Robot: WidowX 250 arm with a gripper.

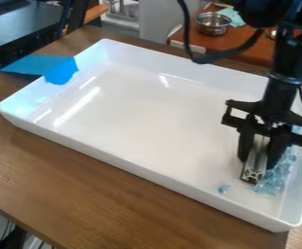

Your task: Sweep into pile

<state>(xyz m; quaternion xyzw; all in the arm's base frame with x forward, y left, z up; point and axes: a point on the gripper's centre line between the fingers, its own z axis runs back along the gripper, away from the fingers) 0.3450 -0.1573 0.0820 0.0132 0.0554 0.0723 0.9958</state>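
The black gripper [260,154] hangs down inside the right part of the white tray [134,164], its fingers shut on a silver metal bar [253,174]. The bar's lower end is low over the tray floor; whether it touches cannot be told. Just right of the bar lies a heap of clear, light-blue bits [278,176], stretching along the tray's right wall and partly hidden behind the gripper. One small bluish bit [224,188] lies apart from the heap, to the left of the bar and close to the front wall.
High tray walls surround the work area. Blue tape [61,71] covers part of the left rim. A wooden table [108,194] carries the tray. Behind it, a metal bowl [213,23] stands on a reddish surface, and a black cable loops down above the back wall.
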